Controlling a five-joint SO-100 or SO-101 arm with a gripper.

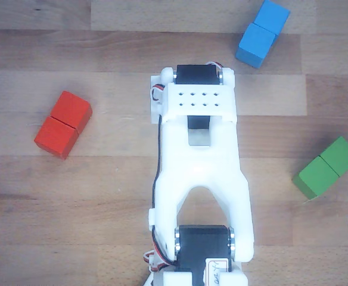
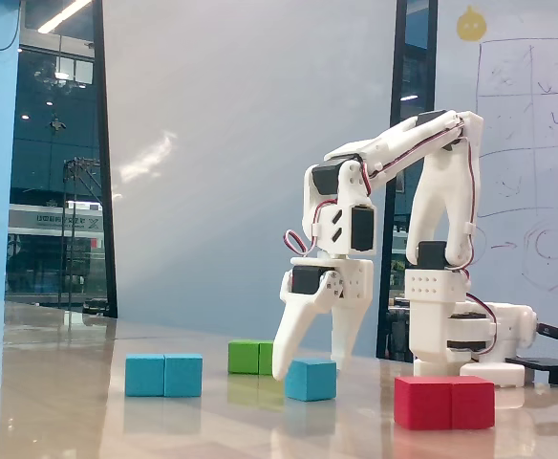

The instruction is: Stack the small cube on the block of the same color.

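In the fixed view the small cube (image 2: 310,380) sits on the table just right of centre. My white gripper (image 2: 310,367) points down over it, open, with one fingertip (image 2: 281,373) beside the cube's left face and the other finger behind its right top edge. I cannot tell whether either finger touches it. The blue block (image 2: 163,375) lies well to the left; in the other view this blue block (image 1: 262,33) is at the top right. There the arm (image 1: 199,179) hides both the small cube and the gripper.
A green block (image 2: 250,357) lies behind the gripper and shows as the green block (image 1: 327,167) at the right of the other view. A red block (image 2: 444,402) lies at front right; the same red block (image 1: 62,124) shows at the left. The arm's base (image 2: 456,335) stands at the back right.
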